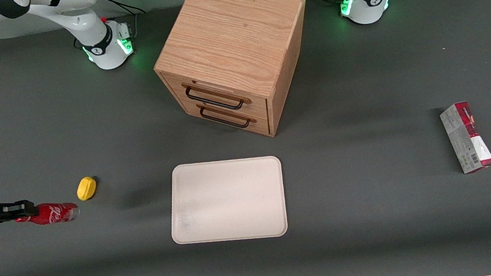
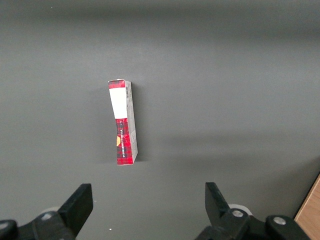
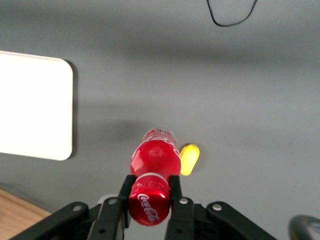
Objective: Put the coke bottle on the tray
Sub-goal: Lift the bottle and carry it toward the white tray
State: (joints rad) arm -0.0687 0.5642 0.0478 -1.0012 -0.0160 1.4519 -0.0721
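While the coke bottle [image 1: 51,214] hangs upright above the desk [image 1: 386,234] at the working arm's end, the gripper [image 1: 18,211] has its jaws pinched narrow on the neck just below the red cap, as the right wrist view shows. That hold near the cap leaves the body and base free, probably so the bottle can be set down without the fingers [image 3: 174,186] fouling the surface. A shadow on the desk beside the bottle suggests it is lifted clear, not resting. Just beside the bottle, slightly farther from the front camera, lies a yellow lemon-shaped object [image 1: 86,188]. The tray [image 1: 227,200] sits well apart toward the middle of the desk, bare, in front of the wooden cabinet [image 1: 232,47] with its 2 drawers. A red and white box [image 1: 466,136] lies toward the parked arm's end. The carry to the tray looks to be what remains.
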